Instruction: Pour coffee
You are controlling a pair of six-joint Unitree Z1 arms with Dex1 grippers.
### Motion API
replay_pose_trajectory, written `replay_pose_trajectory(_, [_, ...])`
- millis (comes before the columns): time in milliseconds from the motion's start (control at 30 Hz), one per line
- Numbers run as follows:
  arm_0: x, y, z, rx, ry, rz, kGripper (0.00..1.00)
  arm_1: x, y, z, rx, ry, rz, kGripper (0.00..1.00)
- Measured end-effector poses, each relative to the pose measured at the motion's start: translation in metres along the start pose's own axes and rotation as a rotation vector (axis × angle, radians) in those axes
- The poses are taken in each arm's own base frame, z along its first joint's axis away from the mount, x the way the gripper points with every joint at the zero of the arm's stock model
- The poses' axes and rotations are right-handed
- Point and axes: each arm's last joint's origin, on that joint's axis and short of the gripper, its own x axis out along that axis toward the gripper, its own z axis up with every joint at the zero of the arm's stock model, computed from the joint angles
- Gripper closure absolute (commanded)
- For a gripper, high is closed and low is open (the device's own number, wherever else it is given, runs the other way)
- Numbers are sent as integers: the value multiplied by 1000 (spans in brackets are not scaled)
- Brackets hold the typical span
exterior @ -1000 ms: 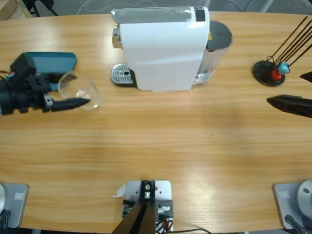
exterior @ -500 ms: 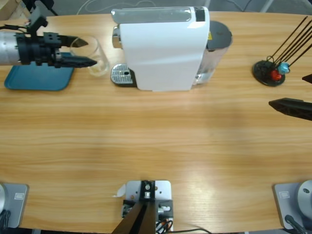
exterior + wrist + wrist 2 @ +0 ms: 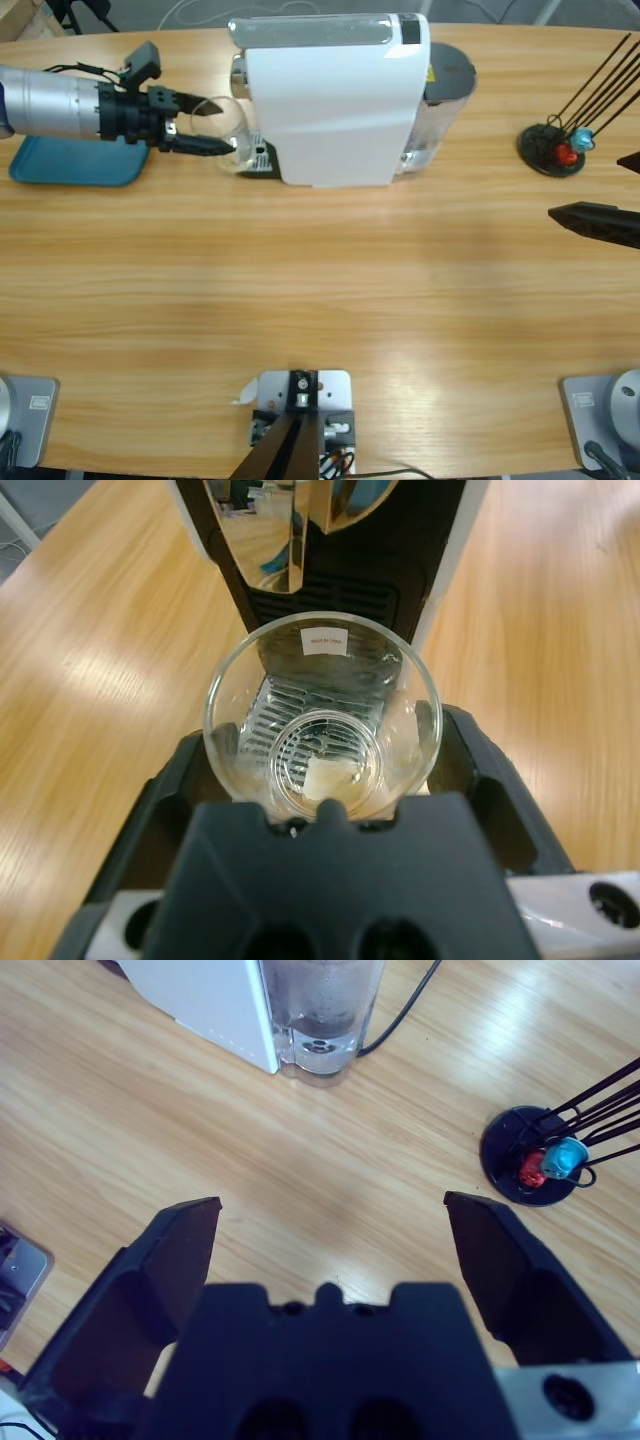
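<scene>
A small clear glass tumbler (image 3: pixel 322 650) sits between the black jaws of my left gripper (image 3: pixel 325 735), which is shut on it. The glass is empty. In the high view the left gripper (image 3: pixel 225 128) holds the glass (image 3: pixel 235 125) right at the drip tray (image 3: pixel 262 158) of the white coffee machine (image 3: pixel 335 100). The metal grate (image 3: pixel 290 695) shows through the glass, below the chrome spout (image 3: pixel 285 540). My right gripper (image 3: pixel 588 185) rests at the table's right edge, open and holding nothing (image 3: pixel 330 1208).
A blue tray (image 3: pixel 70 160) lies on the table under the left arm. A black stand with thin rods (image 3: pixel 550 148) is at the far right (image 3: pixel 530 1155). The machine's water tank (image 3: pixel 320 1005) and a black cable are in front of the right gripper.
The left arm has carried the glass to the right, from over the blue tray to the machine's drip tray. The right gripper has stayed put.
</scene>
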Motion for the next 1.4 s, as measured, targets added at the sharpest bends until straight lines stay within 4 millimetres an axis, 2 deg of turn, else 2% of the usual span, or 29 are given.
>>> replay_pose_trajectory(333, [12, 11, 7, 21, -4, 9, 1000, 0, 0, 0, -13, 0, 0, 0])
replay_pose_trajectory(467, [16, 9, 9, 29, -4, 1, 1000, 0, 0, 0, -14, 0, 0, 0])
replay_pose_trajectory(1400, [21, 13, 10, 11, 14, 25, 1000, -1, 0, -1, -14, 1, 0, 0])
